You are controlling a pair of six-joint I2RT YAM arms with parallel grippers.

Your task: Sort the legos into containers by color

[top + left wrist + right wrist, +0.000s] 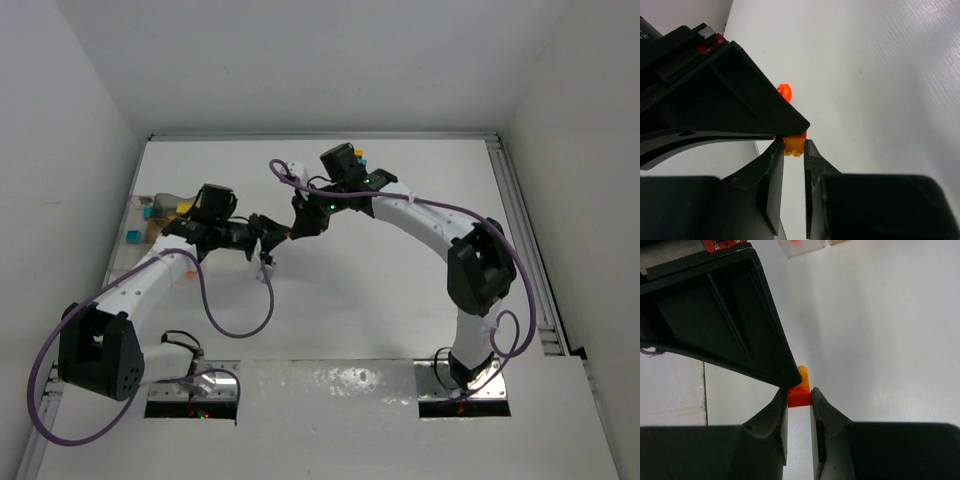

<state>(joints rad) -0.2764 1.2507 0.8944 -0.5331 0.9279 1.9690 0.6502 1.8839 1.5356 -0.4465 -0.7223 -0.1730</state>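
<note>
Near the middle of the desk (400, 300) the two claws meet tip to tip. The left claw (793, 143) pinches a yellow lego (793, 149), and the right claw (799, 392) pinches the orange lego (799, 398) joined to it. The containers (152, 215) sit at the desk's far left edge.
</note>
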